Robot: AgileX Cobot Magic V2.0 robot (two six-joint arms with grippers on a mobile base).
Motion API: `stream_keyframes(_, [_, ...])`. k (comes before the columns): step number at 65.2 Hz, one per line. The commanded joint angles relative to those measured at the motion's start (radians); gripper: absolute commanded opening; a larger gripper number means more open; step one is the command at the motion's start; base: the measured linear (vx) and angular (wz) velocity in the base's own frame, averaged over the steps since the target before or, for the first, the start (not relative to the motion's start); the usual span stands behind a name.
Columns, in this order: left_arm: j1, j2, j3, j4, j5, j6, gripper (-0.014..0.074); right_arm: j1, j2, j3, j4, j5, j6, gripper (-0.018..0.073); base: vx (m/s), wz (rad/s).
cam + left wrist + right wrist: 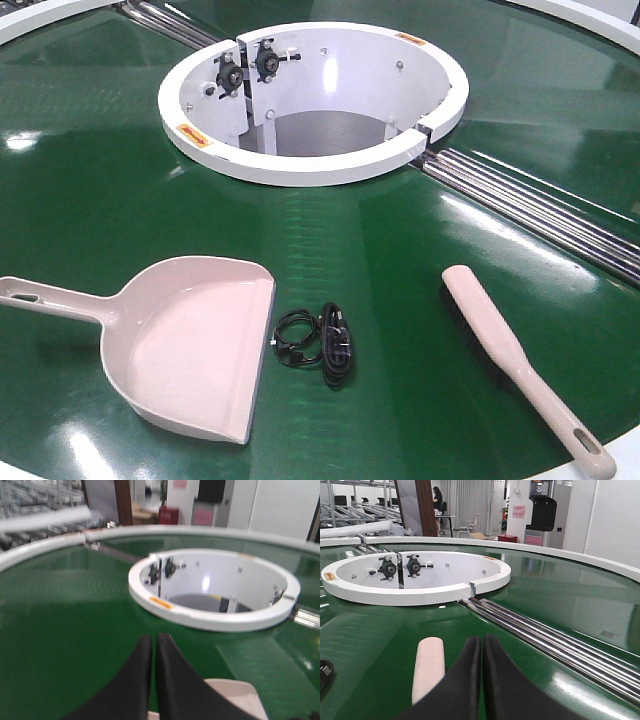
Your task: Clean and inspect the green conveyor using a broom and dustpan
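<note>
While both tools lie untouched on the green conveyor (120, 180), the sweeping hasn't begun, by my read. The dustpan (190, 345) sits near left, its open lip facing right and its handle running off to the left edge. The broom (500, 335) lies near right, black bristles showing along its left edge, handle pointing to the near right rim. Between them, just beside the dustpan's lip, is a small coil of black cable (320, 345), which looks like the thing to be swept up. Farther off stands the white ring (300, 165), with steel rods (540, 210) running out to the right.

Left fingers (130, 690): clenched together on nothing, above the belt, a corner of the dustpan just below them. Right fingers (455, 685): likewise pressed together and empty, the broom's rounded end just to their left.

So no tool is in hand and the coil is on the belt. Everything's left: take up both tools, brush the coil into the pan, look the belt over.
</note>
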Motion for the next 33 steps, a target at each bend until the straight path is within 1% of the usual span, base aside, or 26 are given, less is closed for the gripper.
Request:
stream_keyframes(1, [0.001, 0.058, -0.039, -0.004, -0.059, 0.001, -0.0006, -0.003, -0.011, 0.004, -0.009, -0.070, -0.003, -0.0008, 0.00, 0.00])
stream_keyframes(16, [0.001, 0.127, -0.039, -0.004, -0.032, -0.001, -0.0003, -0.003, -0.011, 0.004, -0.009, -0.070, -0.003, -0.0008, 0.00, 0.00])
stream_keyframes(23, [0.001, 0.141, -0.039, -0.004, -0.027, -0.030, 0.0012, -0.003, -0.011, 0.004, -0.009, -0.071, -0.003, -0.0008, 0.00, 0.00])
stream_keyframes(29, [0.001, 0.163, -0.039, -0.003, -0.018, -0.026, 0.0055, -0.003, -0.011, 0.004, -0.009, -0.071, -0.003, -0.0008, 0.00, 0.00])
stream_keyframes(33, [0.001, 0.181, -0.039, -0.001, -0.001, -0.026, 0.0112, -0.003, -0.011, 0.004, -0.009, -0.071, -0.003, -0.0008, 0.00, 0.00])
